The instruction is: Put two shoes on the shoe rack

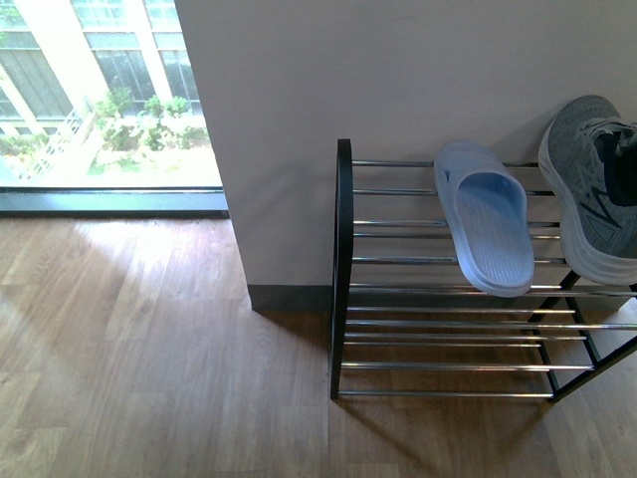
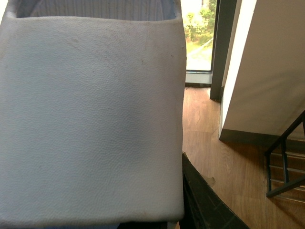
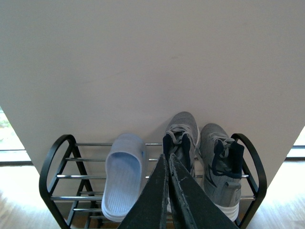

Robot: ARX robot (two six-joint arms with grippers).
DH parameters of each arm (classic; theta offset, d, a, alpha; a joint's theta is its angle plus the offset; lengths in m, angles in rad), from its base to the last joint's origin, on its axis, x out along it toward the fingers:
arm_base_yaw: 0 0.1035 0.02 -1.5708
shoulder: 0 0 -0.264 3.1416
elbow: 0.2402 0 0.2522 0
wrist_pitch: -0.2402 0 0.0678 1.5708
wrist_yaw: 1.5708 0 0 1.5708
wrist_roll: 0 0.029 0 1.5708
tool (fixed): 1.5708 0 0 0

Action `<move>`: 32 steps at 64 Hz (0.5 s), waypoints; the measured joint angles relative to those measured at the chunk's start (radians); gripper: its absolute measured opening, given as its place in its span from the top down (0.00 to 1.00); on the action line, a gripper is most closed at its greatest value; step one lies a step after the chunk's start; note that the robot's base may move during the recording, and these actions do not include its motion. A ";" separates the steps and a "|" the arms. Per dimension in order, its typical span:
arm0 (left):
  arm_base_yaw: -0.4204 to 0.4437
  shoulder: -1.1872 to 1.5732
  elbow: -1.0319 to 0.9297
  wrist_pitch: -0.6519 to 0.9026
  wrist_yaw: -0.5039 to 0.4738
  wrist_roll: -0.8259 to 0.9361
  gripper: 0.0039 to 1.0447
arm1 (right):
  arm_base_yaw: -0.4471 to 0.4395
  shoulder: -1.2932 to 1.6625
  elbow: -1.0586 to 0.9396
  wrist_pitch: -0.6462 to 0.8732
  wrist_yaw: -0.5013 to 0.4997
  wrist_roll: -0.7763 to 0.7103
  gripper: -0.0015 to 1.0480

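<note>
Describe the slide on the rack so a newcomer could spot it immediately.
Find the black metal-framed shoe rack with chrome bars against the pale wall. On its top tier lie three shoes; the pale blue open-toe slide lies apart from the two grey knit sneakers. It alone is smooth, laceless and backless.

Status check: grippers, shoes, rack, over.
Right gripper shut, empty, at the rack. Left holds a pale slide, jaws hidden. Two sneakers and one slide racked. Nothing blocking.

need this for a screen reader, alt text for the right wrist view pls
A black shoe rack stands against a pale wall, holding a pale blue slide and two grey sneakers. The right gripper, shut and empty, reaches toward them.
</note>
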 joint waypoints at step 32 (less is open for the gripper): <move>0.000 0.000 0.000 0.000 0.000 0.000 0.99 | 0.002 -0.133 -0.047 -0.060 0.001 0.000 0.98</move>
